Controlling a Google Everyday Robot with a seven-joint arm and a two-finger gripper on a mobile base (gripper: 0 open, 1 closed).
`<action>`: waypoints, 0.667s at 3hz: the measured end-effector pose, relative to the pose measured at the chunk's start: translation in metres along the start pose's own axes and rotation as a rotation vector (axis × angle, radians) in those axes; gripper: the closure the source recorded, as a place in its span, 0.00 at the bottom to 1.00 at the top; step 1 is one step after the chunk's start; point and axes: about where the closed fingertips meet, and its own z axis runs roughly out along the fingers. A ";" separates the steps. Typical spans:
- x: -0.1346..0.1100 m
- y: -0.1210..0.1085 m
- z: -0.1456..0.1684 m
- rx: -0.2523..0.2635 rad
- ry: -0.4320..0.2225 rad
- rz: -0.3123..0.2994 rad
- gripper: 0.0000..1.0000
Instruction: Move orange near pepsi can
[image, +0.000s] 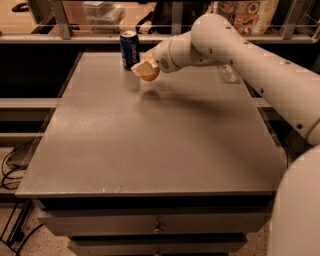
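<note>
The white arm's two-finger gripper pinches the round orange fruit, largely hidden behind its pale fingers, held above the grey metal tabletop just at four o'clock of the dark blue pepsi can.

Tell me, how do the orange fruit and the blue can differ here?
The round orange fruit is held in the claw above the grey table; the dark blue soda can stands upright on it. The fruit is round and plain, the can cylindrical with white lettering. Both are near the table's far edge, close together.
</note>
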 end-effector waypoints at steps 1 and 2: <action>0.002 -0.011 0.031 0.005 0.008 0.037 1.00; 0.003 -0.020 0.048 0.022 -0.014 0.106 0.82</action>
